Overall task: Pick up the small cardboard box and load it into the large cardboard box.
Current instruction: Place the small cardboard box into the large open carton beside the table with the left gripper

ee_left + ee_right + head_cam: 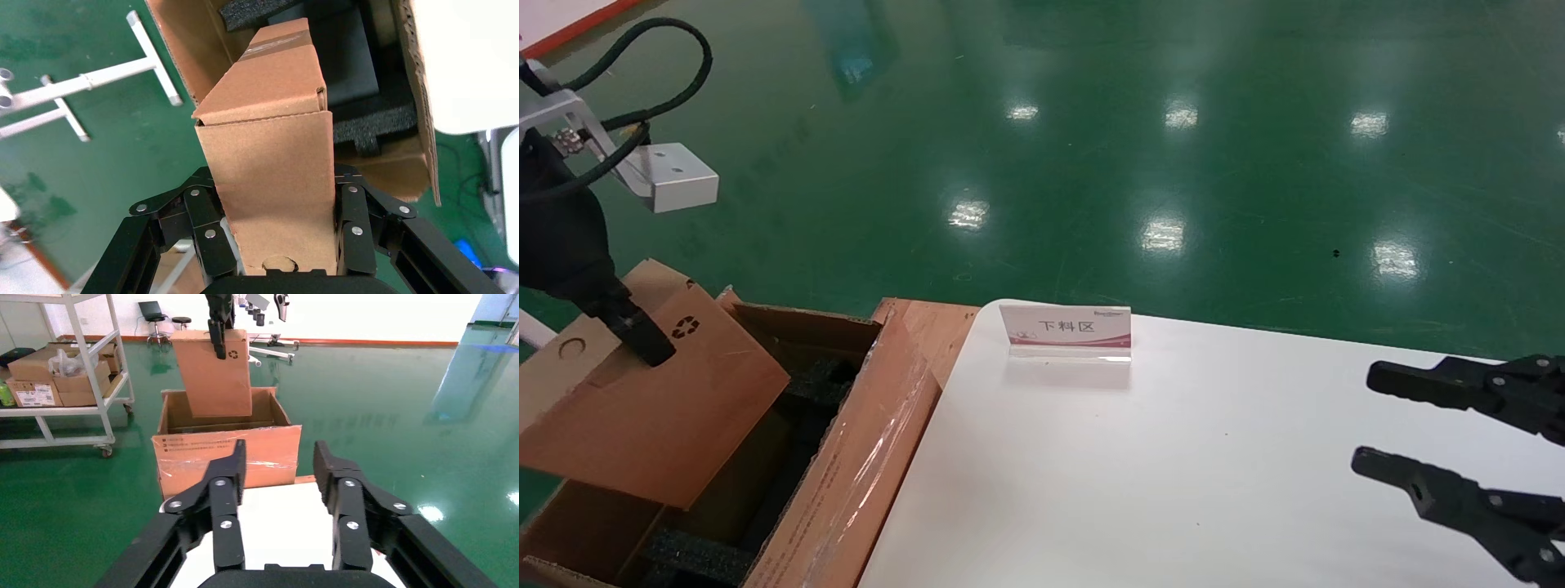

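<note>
My left gripper is shut on the small cardboard box, gripping its upper end near the recycling symbol and round hole. The box hangs tilted, its lower end over the open large cardboard box, which stands at the table's left end with black foam inserts inside. In the left wrist view the fingers clamp both faces of the small box above the carton's inner wall and foam. My right gripper is open and empty over the table's right side. It also shows in the right wrist view.
A white table carries a small acrylic sign near its back edge. Green floor lies all around. A shelf trolley with boxes stands beyond the carton. A white metal frame lies on the floor beside the carton.
</note>
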Robot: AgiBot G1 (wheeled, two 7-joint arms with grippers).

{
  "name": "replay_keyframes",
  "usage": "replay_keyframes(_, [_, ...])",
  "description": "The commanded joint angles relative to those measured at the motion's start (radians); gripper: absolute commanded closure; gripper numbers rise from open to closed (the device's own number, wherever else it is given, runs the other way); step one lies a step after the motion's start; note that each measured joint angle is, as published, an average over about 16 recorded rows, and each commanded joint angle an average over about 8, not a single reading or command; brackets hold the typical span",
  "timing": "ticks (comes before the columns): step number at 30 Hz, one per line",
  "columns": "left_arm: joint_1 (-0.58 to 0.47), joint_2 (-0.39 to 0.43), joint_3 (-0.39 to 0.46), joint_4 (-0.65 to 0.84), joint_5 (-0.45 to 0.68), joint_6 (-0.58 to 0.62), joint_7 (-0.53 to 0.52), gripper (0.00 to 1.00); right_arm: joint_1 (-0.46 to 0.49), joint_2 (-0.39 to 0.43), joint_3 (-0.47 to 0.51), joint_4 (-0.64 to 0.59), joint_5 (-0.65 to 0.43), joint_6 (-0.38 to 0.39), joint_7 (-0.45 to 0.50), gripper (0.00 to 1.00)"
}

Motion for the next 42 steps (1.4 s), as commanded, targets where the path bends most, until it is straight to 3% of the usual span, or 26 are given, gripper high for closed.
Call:
replay_keyframes(1, [0.012, -0.016, 0.010, 0.008, 0.004, -0.012, -0.003, 1.00, 0.000, 0.000, 0.000, 0.000, 0.000, 0.000, 0.000, 0.00])
replay_keyframes(14, [0.151, -0.048, 0.024, 0.188, -0.010, -0.058, 0.093, 1.00, 0.000, 0.000, -0.001, 0.000, 0.001, 0.000, 0.000, 0.00])
replay_keyframes(42, [0.531, 0.027, 0.012, 0.677, -0.081, -0.113, 0.330, 1.00, 0.001, 0.001, -0.003, 0.000, 0.002, 0.001, -0.001, 0.00])
